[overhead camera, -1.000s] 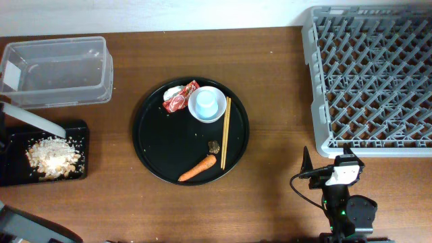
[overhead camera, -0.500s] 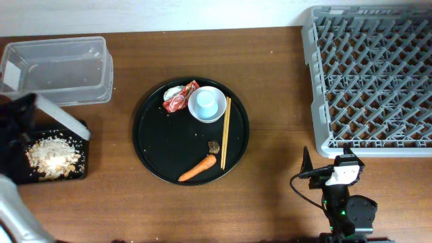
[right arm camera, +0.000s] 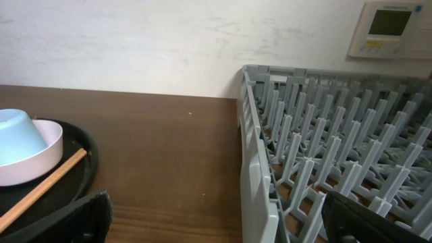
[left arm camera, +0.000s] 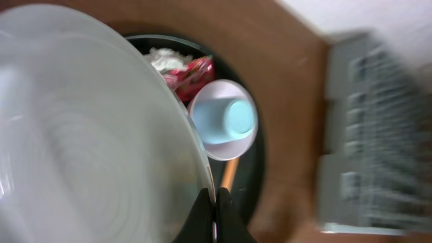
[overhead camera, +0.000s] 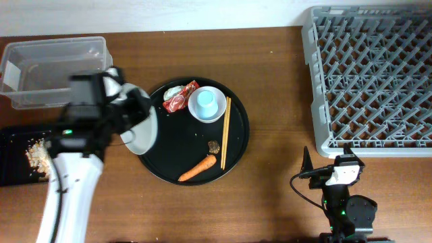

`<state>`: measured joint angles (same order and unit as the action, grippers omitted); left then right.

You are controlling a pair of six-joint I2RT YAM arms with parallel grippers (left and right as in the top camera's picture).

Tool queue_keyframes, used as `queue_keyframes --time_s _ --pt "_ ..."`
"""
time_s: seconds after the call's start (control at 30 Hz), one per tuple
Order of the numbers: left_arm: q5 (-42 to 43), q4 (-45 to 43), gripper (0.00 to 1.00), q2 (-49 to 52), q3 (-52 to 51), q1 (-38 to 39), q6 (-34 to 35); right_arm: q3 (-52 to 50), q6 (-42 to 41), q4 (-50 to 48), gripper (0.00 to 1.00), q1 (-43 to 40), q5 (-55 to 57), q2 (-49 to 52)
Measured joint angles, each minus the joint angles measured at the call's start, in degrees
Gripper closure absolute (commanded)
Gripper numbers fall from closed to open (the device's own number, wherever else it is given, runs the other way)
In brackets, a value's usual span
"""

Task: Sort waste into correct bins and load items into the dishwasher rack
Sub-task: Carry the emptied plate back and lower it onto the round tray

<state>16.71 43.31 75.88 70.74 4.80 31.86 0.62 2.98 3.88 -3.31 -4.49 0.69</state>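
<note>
My left gripper [left arm camera: 216, 202] is shut on the rim of the pale round plate [left arm camera: 88, 135], which is tilted above the left edge of the round black tray [overhead camera: 162, 158]. On that tray, the light-blue cup [overhead camera: 206, 102] sits upside down in the small bowl [overhead camera: 217, 115]. Beside them lie the chopsticks [overhead camera: 226, 131], the orange carrot [overhead camera: 198, 169], the brown lump [overhead camera: 214, 146], the red wrapper [overhead camera: 181, 98] and the white tissue [overhead camera: 173, 92]. Beige crumbs [overhead camera: 37, 154] lie in the shallow black tray [overhead camera: 13, 169]. My right gripper [right arm camera: 216, 223] stands open and empty by the rack's front left corner.
The clear tub [overhead camera: 57, 67] stands at the back left, partly behind my left arm. The grey dishwasher rack [overhead camera: 371, 74] fills the back right. Bare wood lies between the round tray and the rack.
My left arm has swung right from the shallow black tray to the round tray's left edge, carrying the plate. The right arm has not moved.
</note>
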Motion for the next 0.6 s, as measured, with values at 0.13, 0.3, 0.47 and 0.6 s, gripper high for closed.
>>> queue_keyframes --time_s 0.13,0.3,0.47,0.6 --pt "-10.43 0.0 1.0 4.85 0.0 8.94 -0.83 0.0 0.02 0.0 0.02 0.0 -0.02 0.0" --pt "-17.62 -1.53 1.0 14.25 0.0 15.15 -1.05 0.0 0.02 0.0 0.02 0.0 0.0 0.0" --pt "-19.23 -2.51 1.0 21.94 0.0 18.4 -1.05 0.0 0.02 -0.02 0.02 0.0 0.0 0.0" --pt "-19.61 -3.63 1.0 24.98 0.0 19.71 -1.07 0.0 0.0 0.0 0.02 0.0 0.0 0.0"
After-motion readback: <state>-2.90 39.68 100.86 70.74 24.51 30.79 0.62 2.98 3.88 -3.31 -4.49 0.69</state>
